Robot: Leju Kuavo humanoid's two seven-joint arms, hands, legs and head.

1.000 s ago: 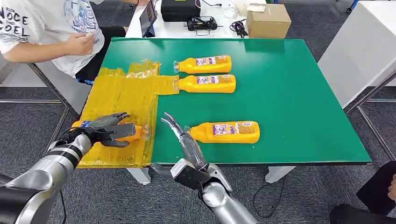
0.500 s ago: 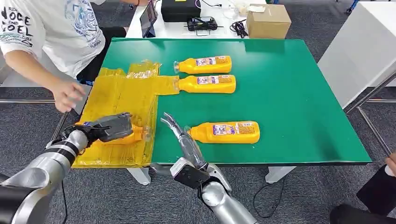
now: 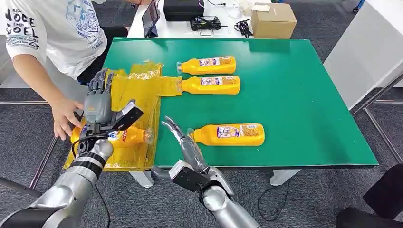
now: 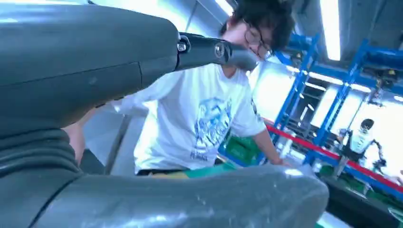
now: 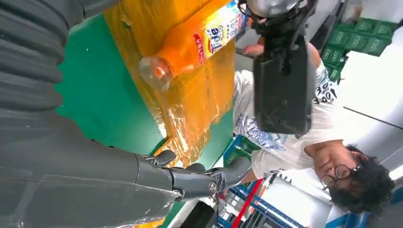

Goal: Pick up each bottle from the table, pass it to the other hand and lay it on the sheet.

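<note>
My left hand (image 3: 99, 108) has lifted, fingers spread, leaving the bottle (image 3: 124, 136) on the sheet (image 3: 128, 95) at the table's near-left corner, delivered.

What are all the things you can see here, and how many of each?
Bottles: four, orange; one lying on the sheet, three lying on the table.
Sheet: one, yellow, crinkly, over the table's left side.
Table: one, green top.
Cardboard box: one, brown, on the white desk behind.
People: two; one in a white printed shirt, hand at the sheet's edge, one partly in view at the right.
Left hand: grey, raised above the sheet bottle, fingers spread.
Right hand: grey, empty, beside the nearest table bottle.
</note>
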